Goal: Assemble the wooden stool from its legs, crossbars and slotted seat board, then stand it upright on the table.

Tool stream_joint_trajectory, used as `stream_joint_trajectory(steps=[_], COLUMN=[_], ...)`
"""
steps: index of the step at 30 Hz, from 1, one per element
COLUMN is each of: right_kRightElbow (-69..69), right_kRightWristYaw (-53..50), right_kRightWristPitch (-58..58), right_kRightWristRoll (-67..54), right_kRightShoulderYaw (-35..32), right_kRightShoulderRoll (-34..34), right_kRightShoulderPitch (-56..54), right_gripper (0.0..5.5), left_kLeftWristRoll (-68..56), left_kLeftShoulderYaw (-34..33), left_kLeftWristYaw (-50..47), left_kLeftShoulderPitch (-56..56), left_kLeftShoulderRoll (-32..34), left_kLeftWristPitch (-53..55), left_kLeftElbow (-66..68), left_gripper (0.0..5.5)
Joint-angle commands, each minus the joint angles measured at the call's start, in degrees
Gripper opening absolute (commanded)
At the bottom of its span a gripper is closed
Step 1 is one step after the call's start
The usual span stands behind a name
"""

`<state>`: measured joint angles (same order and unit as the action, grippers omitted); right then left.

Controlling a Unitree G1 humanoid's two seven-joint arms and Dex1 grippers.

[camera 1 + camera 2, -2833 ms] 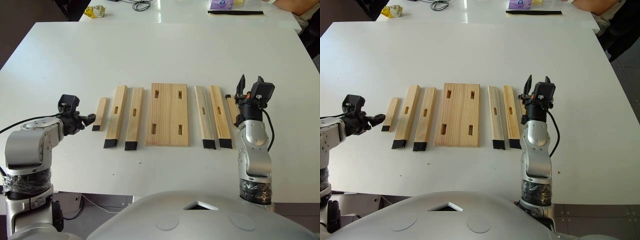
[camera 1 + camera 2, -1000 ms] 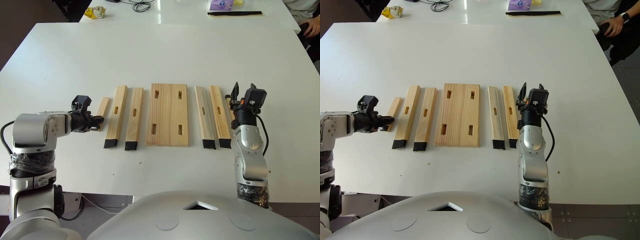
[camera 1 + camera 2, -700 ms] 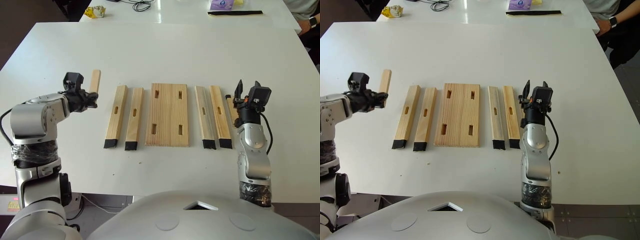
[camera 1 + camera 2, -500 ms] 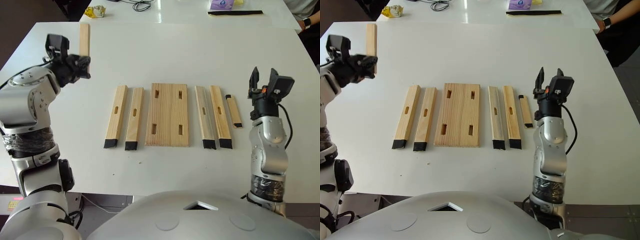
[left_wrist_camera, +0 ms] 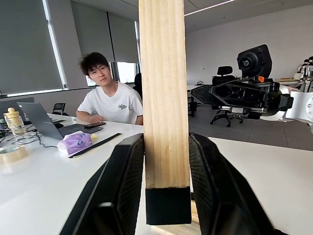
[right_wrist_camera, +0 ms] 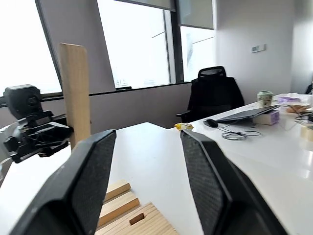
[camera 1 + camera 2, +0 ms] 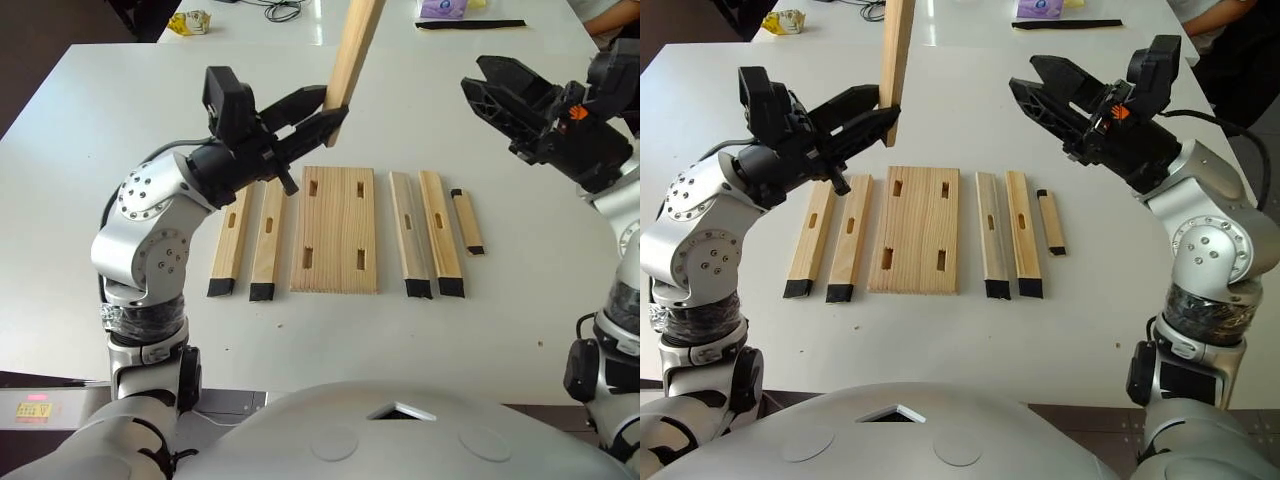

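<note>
Left gripper [image 7: 330, 108] has a short crossbar [image 7: 355, 45] up in the air, above the white worktop [image 7: 150, 120]!

Its jaws are clamped on the crossbar's black-tipped lower end, and the stick stands nearly upright. The right gripper [image 7: 472, 75] hangs opposite with its jaws spread wide and nothing in them. Below, the slotted seat board [image 7: 338, 228] lies flat with two slotted legs [image 7: 232, 232] on each side, and a second short crossbar [image 7: 466, 222] lies at the far right. Behind: big office windows and a black office chair [image 6: 215, 95].
</note>
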<state>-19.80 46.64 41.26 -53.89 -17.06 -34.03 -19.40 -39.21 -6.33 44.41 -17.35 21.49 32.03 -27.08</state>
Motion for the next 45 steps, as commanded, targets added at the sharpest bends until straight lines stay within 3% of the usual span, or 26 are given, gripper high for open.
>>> stream_joint_trajectory(steps=[1,9,17,36,45], right_kRightElbow=[1.54,4.98,3.35,1.99,1.2], right_kRightWristYaw=[8.63,14.27,19.9,21.69,22.3], right_kRightWristPitch=[2.16,2.06,6.51,7.41,8.32], right_kRightWristRoll=[-1.78,0.5,-1.5,-1.46,-2.06], right_kRightShoulderYaw=[2.69,9.52,12.78,14.89,15.01], right_kRightShoulderRoll=[-5.42,-5.68,-8.25,-7.71,-8.28], right_kRightShoulderPitch=[-3.76,-9.83,-11.6,-12.01,-12.16], right_gripper=[3.14,3.3,3.3,3.3,2.18], left_kLeftWristRoll=[-5.78,-5.81,2.46,-0.88,-1.43], left_kLeftShoulderYaw=[0.51,6.07,12.16,13.52,13.62], left_kLeftWristYaw=[2.29,6.96,9.45,9.14,9.95], left_kLeftShoulderPitch=[-1.44,1.56,3.77,3.72,3.86], left_kLeftShoulderRoll=[-1.85,-1.78,0.65,1.84,3.07], left_kLeftWristPitch=[0.33,-2.39,-8.51,-5.69,-5.28], left_kLeftElbow=[2.35,1.28,1.71,-1.31,-1.34], left_gripper=[1.32,1.32,1.32,1.32,1.32])
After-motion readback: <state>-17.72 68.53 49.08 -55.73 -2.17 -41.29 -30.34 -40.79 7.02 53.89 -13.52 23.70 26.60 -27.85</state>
